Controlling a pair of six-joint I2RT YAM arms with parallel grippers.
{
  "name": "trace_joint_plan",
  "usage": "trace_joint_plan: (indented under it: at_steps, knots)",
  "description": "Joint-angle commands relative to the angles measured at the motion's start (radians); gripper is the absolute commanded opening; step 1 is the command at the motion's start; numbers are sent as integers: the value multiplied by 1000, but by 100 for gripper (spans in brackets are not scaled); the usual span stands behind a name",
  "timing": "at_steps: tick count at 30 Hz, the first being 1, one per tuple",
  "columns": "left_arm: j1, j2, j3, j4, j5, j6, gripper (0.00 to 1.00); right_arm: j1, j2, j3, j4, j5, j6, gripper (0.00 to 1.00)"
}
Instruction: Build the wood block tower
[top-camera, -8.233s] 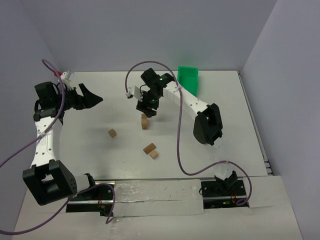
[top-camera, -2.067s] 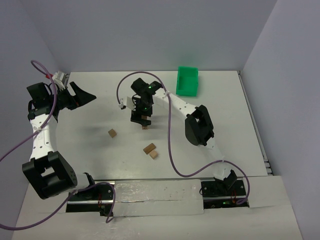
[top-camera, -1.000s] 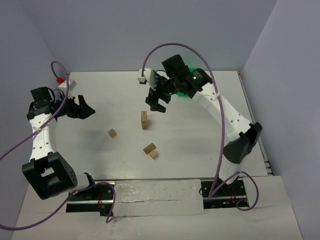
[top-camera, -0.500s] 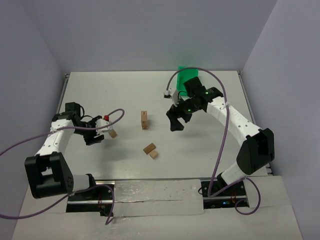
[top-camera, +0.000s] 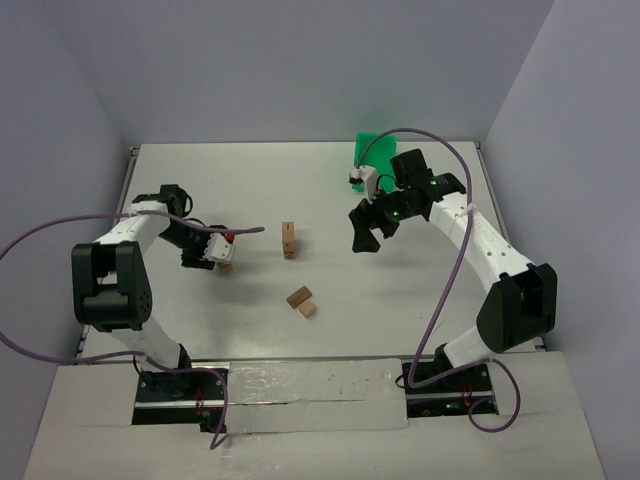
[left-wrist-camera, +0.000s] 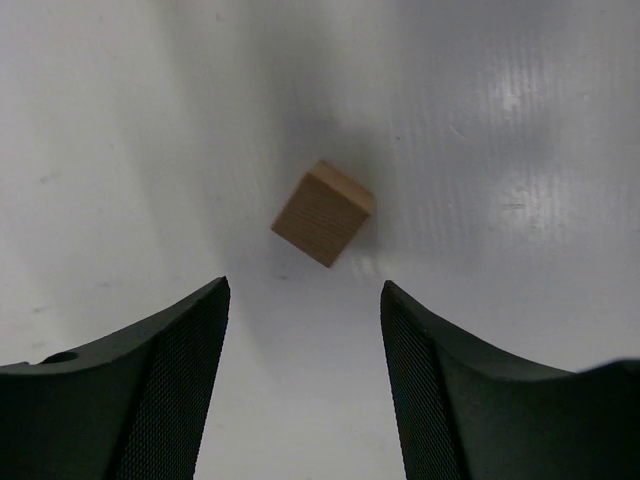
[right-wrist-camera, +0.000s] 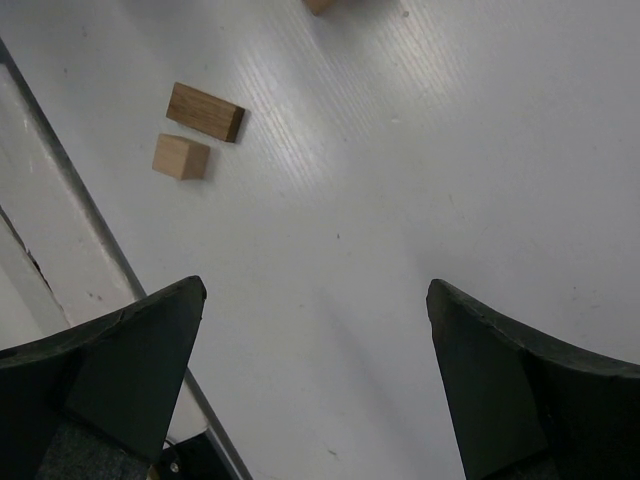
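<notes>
The tower (top-camera: 288, 240) is a narrow column of tan wood blocks standing mid-table. One loose cube (left-wrist-camera: 323, 213) lies just beyond the tips of my left gripper (left-wrist-camera: 303, 290), whose jaws are apart with only bare table between them. From above, that cube (top-camera: 226, 267) peeks out beside the left gripper (top-camera: 208, 258). Two more wood blocks, one long (right-wrist-camera: 205, 111) and one cube (right-wrist-camera: 181, 157), lie nearer the front (top-camera: 298, 296). My right gripper (top-camera: 362, 232) hangs wide open to the right of the tower, holding nothing (right-wrist-camera: 315, 290).
A green bin (top-camera: 372, 148) stands at the back, partly hidden behind the right arm. Purple cables loop off both arms. The table's front rail (right-wrist-camera: 70, 190) runs along the left of the right wrist view.
My left arm has swung in from the left wall and dropped over the loose cube, its jaws narrowing. The right arm has drawn away rightward from the tower.
</notes>
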Motion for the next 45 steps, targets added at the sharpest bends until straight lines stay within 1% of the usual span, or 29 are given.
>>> trace_joint_plan:
  at_steps: [1,11,16,21,25,28,31,32,33,34,35,37,39,40,41,42,45]
  knots:
    - [-58,53,60,-65,16,104,67,-21,-22,-2,5,-24,-14,100]
    - [-97,86,21,-45,-37,120,64,-39,7,12,-16,-36,-35,100]
    - [-105,105,15,-39,-65,119,61,-45,14,13,-16,-40,-39,100]
    - [-111,94,-8,-19,-77,130,49,-48,14,12,-18,-35,-45,100]
    - [-136,55,-23,-25,-82,130,35,-55,13,16,-18,-36,-46,100]
    - [-211,-4,-1,-68,-48,78,28,-61,8,11,-10,-40,-43,100]
    - [-329,-61,41,-125,19,-62,19,-69,1,-3,6,-46,-27,100]
    - [-359,-75,48,-131,35,-67,17,-69,0,-7,12,-47,-26,100]
    - [-419,-98,62,-138,60,-118,13,-72,-3,-15,21,-48,-20,100]
    - [-456,-107,74,-144,64,-159,13,-74,-5,-18,25,-48,-16,100]
    - [-481,-111,84,-162,92,-216,9,-75,-7,-20,25,-48,-14,100]
    - [-573,-117,101,-153,125,-367,5,-80,-13,-25,34,-53,-12,100]
    - [-655,-117,96,-78,99,-510,1,-83,-10,-24,37,-57,-8,100]
    - [-714,-111,87,-34,56,-612,0,-82,-7,-23,38,-61,-6,100]
    - [-744,-104,83,4,-7,-721,0,-83,-6,-22,38,-64,-5,100]
    - [-793,-92,76,12,-33,-764,0,-82,-6,-23,38,-67,-5,100]
    - [-835,-111,32,42,-29,-979,0,-84,-16,-30,38,-63,-6,100]
